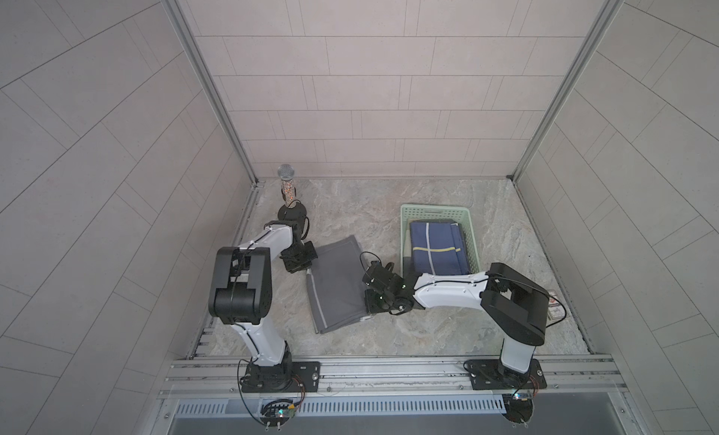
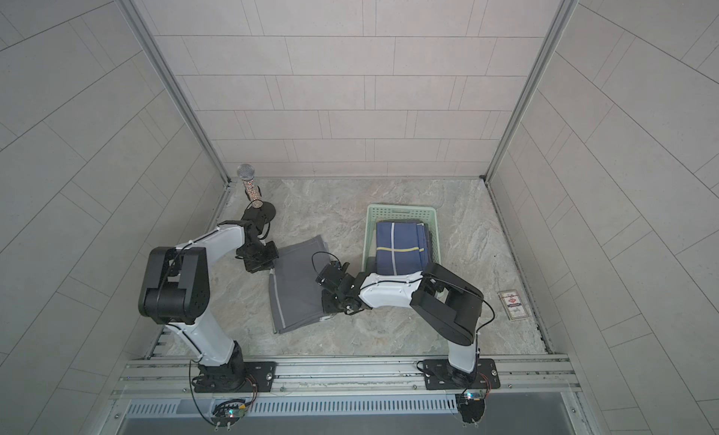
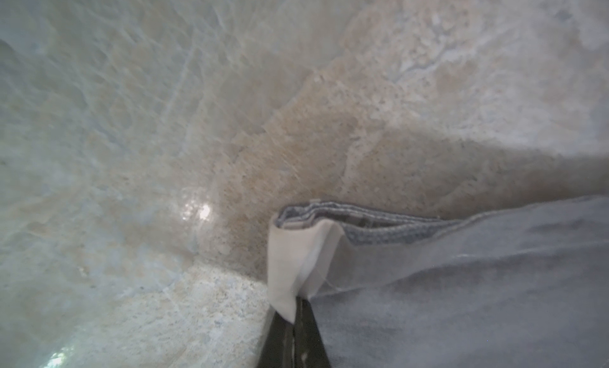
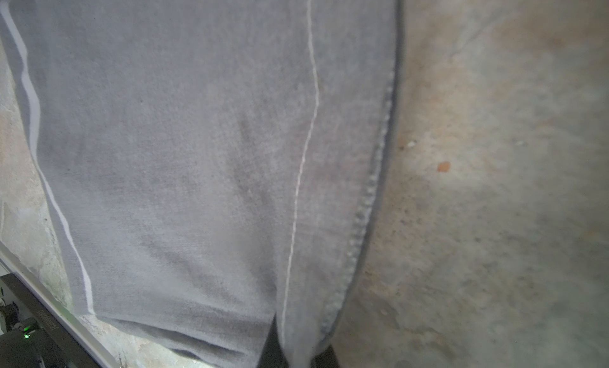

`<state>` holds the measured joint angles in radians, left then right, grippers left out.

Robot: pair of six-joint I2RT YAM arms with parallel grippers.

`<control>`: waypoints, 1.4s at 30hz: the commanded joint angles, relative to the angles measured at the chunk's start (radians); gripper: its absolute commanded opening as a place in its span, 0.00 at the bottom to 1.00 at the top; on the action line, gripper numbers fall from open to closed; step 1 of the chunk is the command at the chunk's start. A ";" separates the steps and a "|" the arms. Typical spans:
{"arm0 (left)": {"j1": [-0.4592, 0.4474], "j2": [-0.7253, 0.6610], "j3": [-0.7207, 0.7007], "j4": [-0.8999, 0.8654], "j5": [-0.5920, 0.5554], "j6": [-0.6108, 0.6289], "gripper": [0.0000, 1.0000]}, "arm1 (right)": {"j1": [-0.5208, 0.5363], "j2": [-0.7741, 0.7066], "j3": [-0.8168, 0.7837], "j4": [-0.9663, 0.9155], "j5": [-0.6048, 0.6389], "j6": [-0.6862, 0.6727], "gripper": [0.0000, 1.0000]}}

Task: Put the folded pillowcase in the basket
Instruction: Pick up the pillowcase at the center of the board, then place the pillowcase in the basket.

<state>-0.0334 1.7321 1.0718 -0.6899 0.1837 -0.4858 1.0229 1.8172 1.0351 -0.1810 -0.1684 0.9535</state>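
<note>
Here the grey folded pillowcase (image 1: 336, 285) lies on the marbled tabletop (image 1: 428, 332), outside the basket (image 1: 435, 209) and near its left wall, as both top views show (image 2: 297, 293). The left gripper (image 1: 308, 269) meets the cloth at its left edge towards the far end. In the left wrist view its jaws (image 3: 295, 320) are clenched on a pale-lined corner of the pillowcase (image 3: 461, 284), which is drawn up into them. The right gripper (image 1: 366, 315) meets the cloth at its near right corner. In the right wrist view its jaws (image 4: 296, 350) are closed on the stitched hem of the pillowcase (image 4: 181, 152). The cloth thus spans the gap between the two grippers. A folded navy cloth (image 1: 437, 250) occupies the basket floor.
</note>
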 commanded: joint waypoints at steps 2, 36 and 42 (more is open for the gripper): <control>-0.044 -0.124 -0.012 -0.041 -0.018 -0.027 0.00 | 0.016 -0.099 0.001 -0.085 0.078 -0.043 0.00; -0.640 0.400 1.066 -0.078 -0.016 -0.051 0.00 | -0.699 -0.912 -0.264 -0.539 0.077 -0.284 0.00; -0.640 0.508 1.131 -0.104 -0.027 -0.034 0.00 | -0.744 -0.868 -0.300 -0.498 0.069 -0.302 0.00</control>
<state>-0.6807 2.2242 2.1597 -0.7666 0.1844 -0.5468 0.2996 0.9428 0.7441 -0.6952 -0.0971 0.6769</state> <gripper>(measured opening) 0.058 0.087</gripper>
